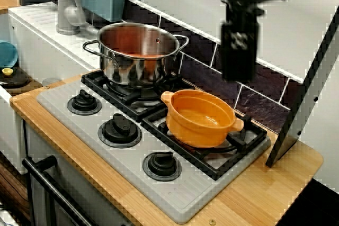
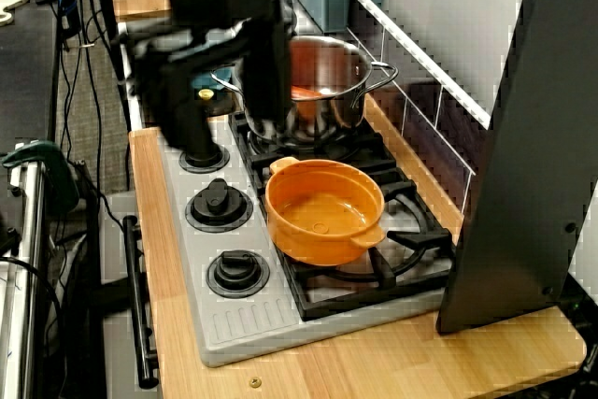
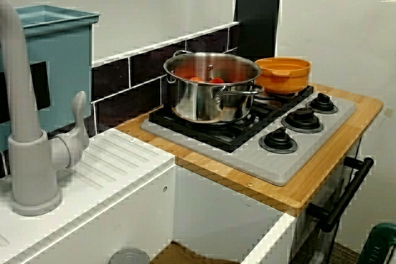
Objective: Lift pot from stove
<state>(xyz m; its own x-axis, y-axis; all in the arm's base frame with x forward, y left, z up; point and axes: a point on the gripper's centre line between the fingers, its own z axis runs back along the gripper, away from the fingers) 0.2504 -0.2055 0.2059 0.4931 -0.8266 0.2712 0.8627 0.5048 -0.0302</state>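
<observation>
1. The step in hand looks like the approach: the end effector (image 1: 239, 75) hangs above the stove (image 1: 175, 194), over the orange pot's end of the cooktop, and touches nothing.
2. The end effector is dark and blurred in the views that show it, but its jaws stand apart; it carries nothing that I can see.
3. The orange pot (image 1: 200, 117) sits upright on the black grate (image 1: 233, 154) over the burner at the stove's end nearest the slanted black panel (image 2: 523, 156), well clear of the bench (image 1: 275, 183) edge.
4. It is shallow and wide, smooth and glossy, with two stubby side handles, one toward the steel pot (image 1: 136, 54) and one on the opposite side. It appears empty.
5. The steel pot stands on the neighbouring burner, close beside but not touching the orange pot; something reddish lies inside it.
6. The next move, as I judge it, calls for bringing the end effector down over the orange pot's rim or one stubby handle, closing on it, then raising it straight up.
7. The glossy surface may slip in a thin grip, and a one-sided hold could tilt the pot; the steel pot leaves little room on that side.
</observation>
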